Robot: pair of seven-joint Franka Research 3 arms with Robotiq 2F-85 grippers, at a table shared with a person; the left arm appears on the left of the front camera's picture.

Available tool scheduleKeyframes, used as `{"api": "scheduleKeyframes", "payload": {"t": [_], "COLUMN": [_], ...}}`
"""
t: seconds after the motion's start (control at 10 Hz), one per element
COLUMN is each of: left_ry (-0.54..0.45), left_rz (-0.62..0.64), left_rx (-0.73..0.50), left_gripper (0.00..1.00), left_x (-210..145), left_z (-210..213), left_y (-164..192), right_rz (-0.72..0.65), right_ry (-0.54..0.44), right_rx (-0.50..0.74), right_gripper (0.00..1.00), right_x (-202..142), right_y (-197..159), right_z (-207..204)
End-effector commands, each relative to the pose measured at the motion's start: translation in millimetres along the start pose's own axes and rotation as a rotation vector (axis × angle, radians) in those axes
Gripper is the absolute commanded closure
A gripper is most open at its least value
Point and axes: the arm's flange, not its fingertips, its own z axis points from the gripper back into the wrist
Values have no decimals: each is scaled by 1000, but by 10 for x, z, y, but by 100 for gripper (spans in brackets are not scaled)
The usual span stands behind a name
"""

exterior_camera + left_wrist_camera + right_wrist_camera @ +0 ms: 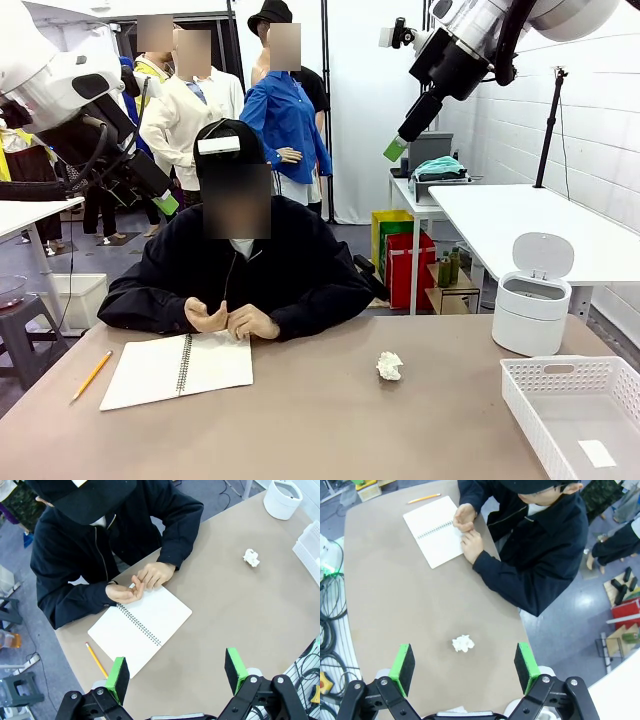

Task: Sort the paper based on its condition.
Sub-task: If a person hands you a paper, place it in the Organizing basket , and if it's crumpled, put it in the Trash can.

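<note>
White crumpled paper wad (389, 366) lies alone on tan table (330, 420), between spiral notebook (178, 369) and white basket (577, 415). We hold both hands high above table: left hand (177, 672) released, pads spread wide; right hand (464, 662) likewise released, hovering above wad. Person's hands (227, 320) rest at notebook's far edge; pencil (91, 375) beside it.
</note>
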Motion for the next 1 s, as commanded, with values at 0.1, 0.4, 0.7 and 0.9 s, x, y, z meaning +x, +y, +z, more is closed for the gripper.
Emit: {"api": "scheduleKeyframes", "payload": {"t": [0.1, 0.4, 0.7, 0.9], "left_ry": [0, 0, 0, 0], "left_rz": [-4, -4, -4, -4], "left_rx": [9, 9, 9, 9], "left_gripper": [0, 0, 0, 0], "left_x": [-5, -5, -5, -5], "left_z": [10, 10, 10, 10], "left_y": [11, 11, 11, 11], "right_rz": [-158, -278, -381, -399], "right_ry": [165, 392, 549, 631], "right_rx": [45, 41, 51, -60], "right_gripper": [0, 0, 0, 0], "right_x": [-289, -653, -861, -1060], "right_y": [-192, -184, -19, 71], "right_z": [-424, -939, -1426, -1820]}}
